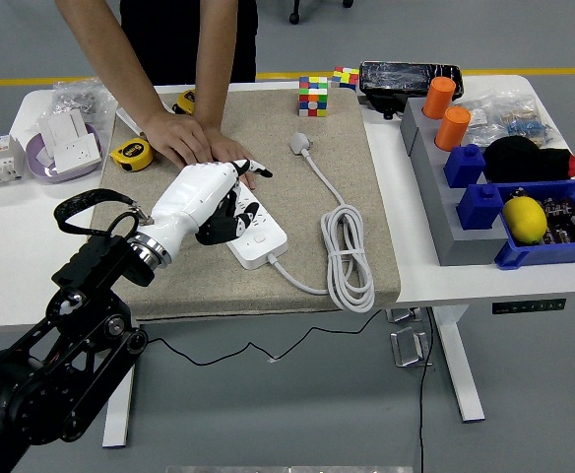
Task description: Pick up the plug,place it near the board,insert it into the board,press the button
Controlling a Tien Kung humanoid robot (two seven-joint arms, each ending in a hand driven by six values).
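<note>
The white power strip [259,242] lies on the beige mat [356,177]. My left hand [230,202] is in the air over its middle, fingers loosely bent, one finger stretched to the right past the strip's side. The black plug is hidden under my hand. A person's two hands [184,138] press down on the strip's far end, just beyond my fingertips. The strip's white cable [350,251] lies coiled to the right, and its own white plug [300,144] lies loose on the mat. My right arm is out of view.
A yellow tape measure [130,155] and a purple bowl holding a white socket [63,148] lie at the left. Rubik's cubes [314,96] stand at the back. A grey rack with orange cylinders [441,99] and a blue bin [563,251] with a yellow lemon [525,219] stand at the right.
</note>
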